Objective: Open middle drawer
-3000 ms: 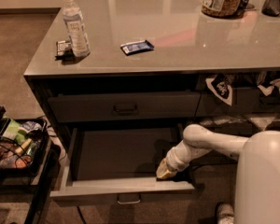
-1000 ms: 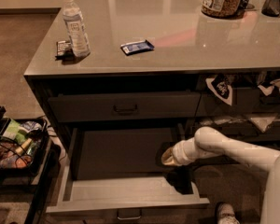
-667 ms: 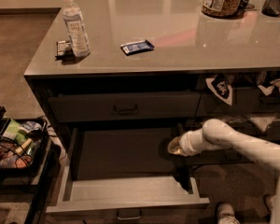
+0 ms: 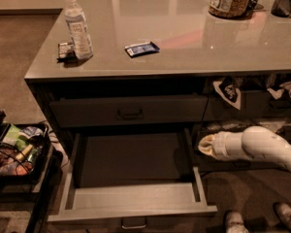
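Note:
The middle drawer (image 4: 131, 198) stands pulled far out of the dark-grey cabinet, its long plain grey interior showing with nothing in it. Its small loop handle (image 4: 134, 223) shows at the bottom edge of the camera view. My gripper (image 4: 205, 145) hangs on the end of the white arm, just outside the drawer's right wall and level with its back part. It touches nothing that I can see. The drawer above (image 4: 128, 111) is pushed in, with a dark handle at its centre.
On the countertop (image 4: 184, 42) stand a water bottle (image 4: 77, 25), a blue packet (image 4: 141, 48), a small dark packet (image 4: 65, 50) and a jar (image 4: 228, 0). A wire cart (image 4: 14, 154) with snacks stands at the left. Snack bags (image 4: 229, 92) hang at the right. Two shoes (image 4: 237, 221) are on the floor.
The arm has drawn back out of the drawer, rising and moving right past its side wall. The drawer slid slightly further out early on and has stayed open since.

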Robot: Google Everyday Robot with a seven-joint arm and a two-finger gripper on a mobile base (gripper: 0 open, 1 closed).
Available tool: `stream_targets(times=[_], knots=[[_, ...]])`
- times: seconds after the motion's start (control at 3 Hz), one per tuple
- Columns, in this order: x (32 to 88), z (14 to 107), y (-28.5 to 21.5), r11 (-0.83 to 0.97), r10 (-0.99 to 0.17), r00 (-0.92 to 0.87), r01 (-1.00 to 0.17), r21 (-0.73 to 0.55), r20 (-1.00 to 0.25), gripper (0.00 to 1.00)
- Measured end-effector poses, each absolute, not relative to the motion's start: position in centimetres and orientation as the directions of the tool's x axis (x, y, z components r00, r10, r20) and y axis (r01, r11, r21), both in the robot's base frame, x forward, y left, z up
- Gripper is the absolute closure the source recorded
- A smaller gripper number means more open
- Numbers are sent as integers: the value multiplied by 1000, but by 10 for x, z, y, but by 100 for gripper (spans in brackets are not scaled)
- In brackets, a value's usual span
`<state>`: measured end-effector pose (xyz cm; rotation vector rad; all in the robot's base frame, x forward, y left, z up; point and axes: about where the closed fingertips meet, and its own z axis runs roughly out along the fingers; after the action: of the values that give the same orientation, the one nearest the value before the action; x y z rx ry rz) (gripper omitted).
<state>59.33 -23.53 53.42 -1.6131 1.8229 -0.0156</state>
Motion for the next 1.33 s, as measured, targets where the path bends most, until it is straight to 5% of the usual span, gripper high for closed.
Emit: stream_targets(times=[0.33,1.33], knots=[[561,557,-266,285,-885,-38,-833,-474,-465,100],[557,557,-270,289,-886,-44,-831,-475,-461,35]])
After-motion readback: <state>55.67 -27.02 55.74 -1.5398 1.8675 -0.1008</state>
